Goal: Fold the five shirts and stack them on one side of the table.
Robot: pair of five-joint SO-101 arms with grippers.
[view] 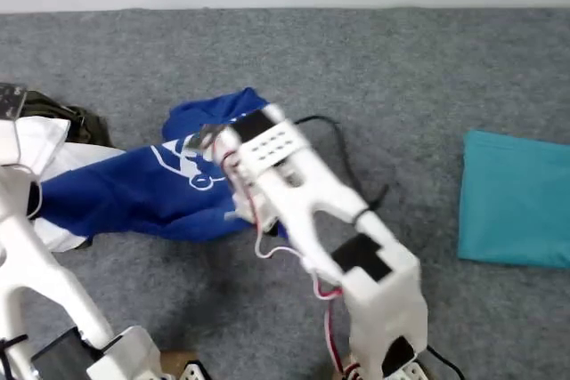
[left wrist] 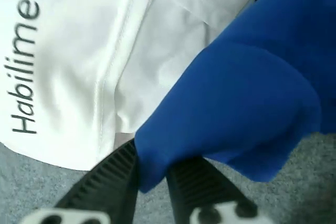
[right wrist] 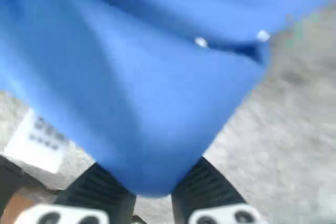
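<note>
Clearly both arms have the blue shirt (view: 134, 189) in hand. The left gripper (left wrist: 152, 179) is clamped on a fold of its edge at the left, above the white shirt (left wrist: 79, 51), and the right gripper (right wrist: 152, 192) pinches another bunch nearer the table's middle. The shirt lies crumpled on the left half of the grey table (view: 401, 68), well apart from the folded teal shirt (view: 517, 198) at the right. Spreading it well probably calls for both arms to lift together, draw the cloth taut between them, and clear the white shirt without dragging it along.
</note>
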